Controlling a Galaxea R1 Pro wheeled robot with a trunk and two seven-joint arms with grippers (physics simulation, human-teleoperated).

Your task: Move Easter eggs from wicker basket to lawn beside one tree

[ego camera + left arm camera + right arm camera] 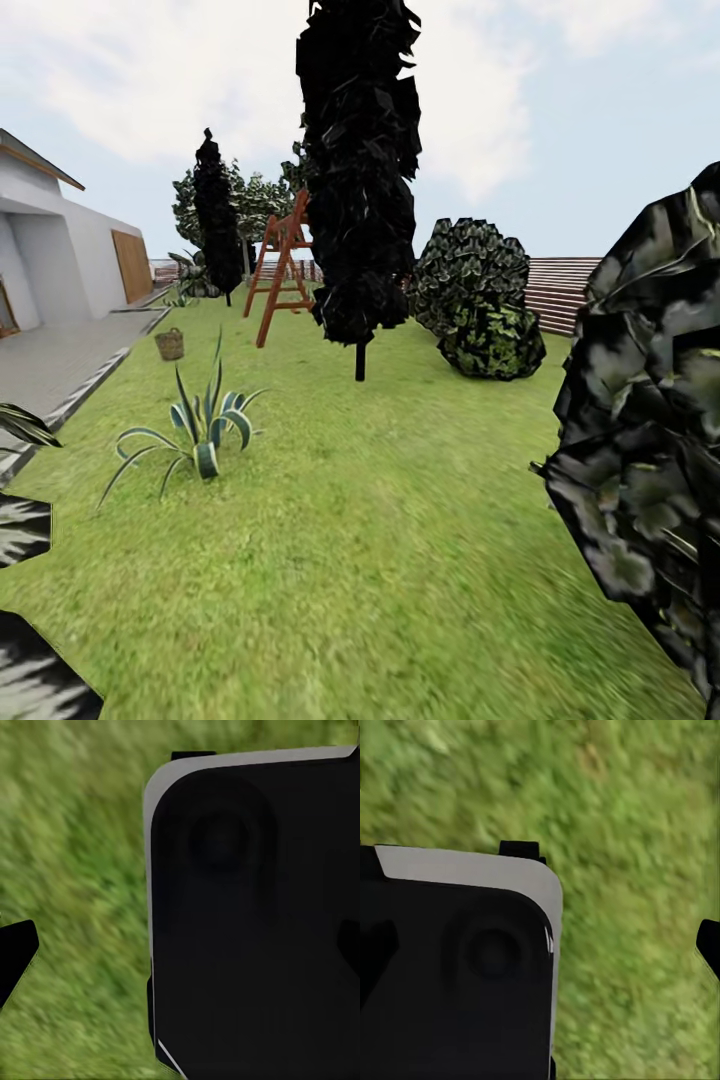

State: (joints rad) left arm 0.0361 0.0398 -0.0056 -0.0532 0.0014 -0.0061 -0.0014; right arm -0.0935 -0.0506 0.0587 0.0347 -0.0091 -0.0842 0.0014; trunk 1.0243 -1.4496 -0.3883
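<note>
The wicker basket (169, 344) stands far off at the left on the lawn (400, 540), near the paved path. The Easter eggs are hidden at this distance. A leafy tree (252, 205) with a pale slim trunk rises at the back of the garden, behind the swing frame. In the left wrist view my left gripper (180, 952) hangs open over grass, one black fingertip (16, 958) at the edge, nothing between its fingers. My right gripper (540, 949) is also open and empty above grass. A black and grey panel of my own body (255, 915) sits under both.
A tall black conifer (360, 170) stands mid-lawn and a second one (216, 215) farther back. An orange wooden swing frame (283, 265), a spiky agave (203, 430), a round bush (480, 300), dark foliage (650, 430) close at right, a slat fence (562, 290) and a white house (60, 250) surround the grass.
</note>
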